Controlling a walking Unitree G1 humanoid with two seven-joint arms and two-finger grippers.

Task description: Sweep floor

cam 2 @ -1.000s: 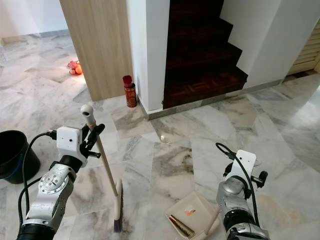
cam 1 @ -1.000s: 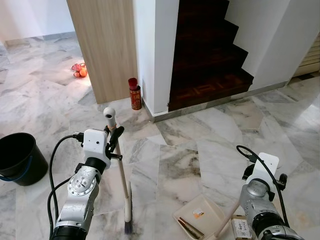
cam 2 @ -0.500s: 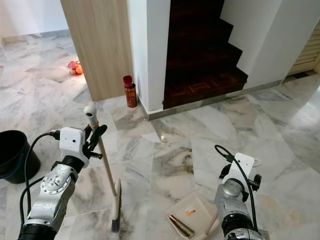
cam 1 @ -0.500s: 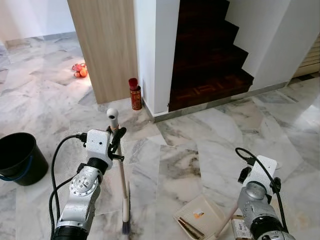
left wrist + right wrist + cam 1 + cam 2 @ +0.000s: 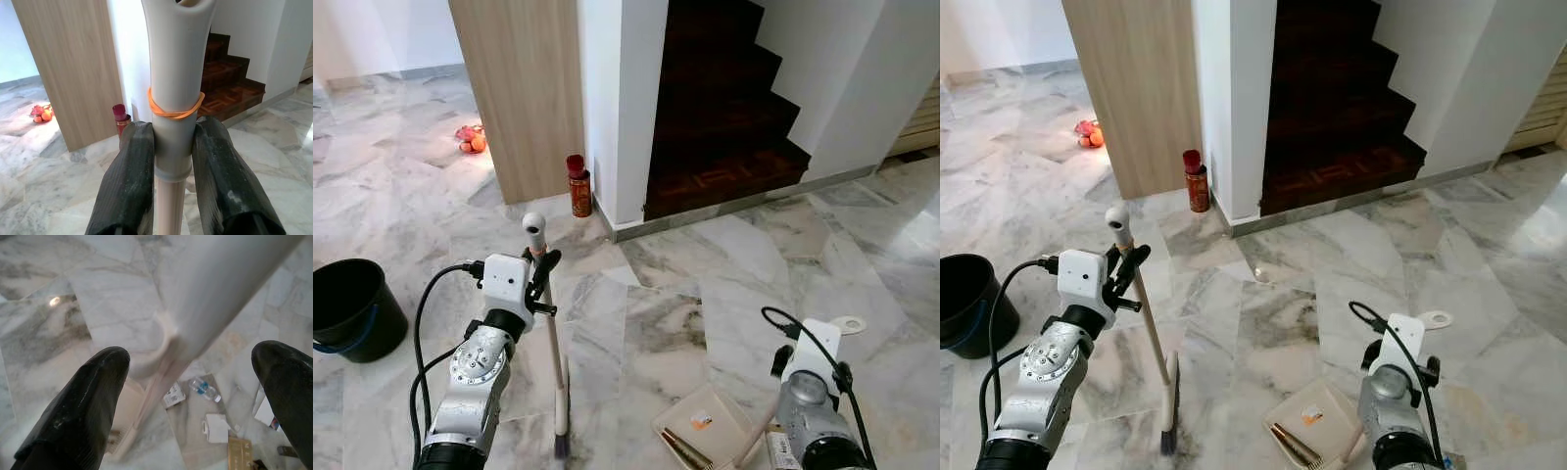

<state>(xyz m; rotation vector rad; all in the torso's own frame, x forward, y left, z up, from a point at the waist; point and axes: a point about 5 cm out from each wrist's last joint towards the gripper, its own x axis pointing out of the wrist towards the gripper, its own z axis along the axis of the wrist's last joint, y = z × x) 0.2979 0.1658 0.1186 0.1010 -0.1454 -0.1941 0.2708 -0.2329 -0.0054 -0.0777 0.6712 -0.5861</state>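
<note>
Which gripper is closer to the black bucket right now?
Left. The left gripper, shut on the broom, is just right of the bucket; the right gripper is far across the floor by the dustpan.

A round black plastic bucket (image 5: 352, 308) stands on the floor; a red cylindrical can (image 5: 578, 186) sits beside the light wooden panel (image 5: 524, 88), near dark wooden stairs (image 5: 720, 108), orange fruit (image 5: 470, 139) beyond

Setting: a home, ground-floor hallway. Polished grey-veined marble floor (image 5: 724, 255). Dark wooden staircase (image 5: 720, 108) at 12–1 o'clock between white walls. Light wood panel (image 5: 519, 88) at 11 o'clock. Black bucket (image 5: 352, 308) at 9 o'clock.
</note>
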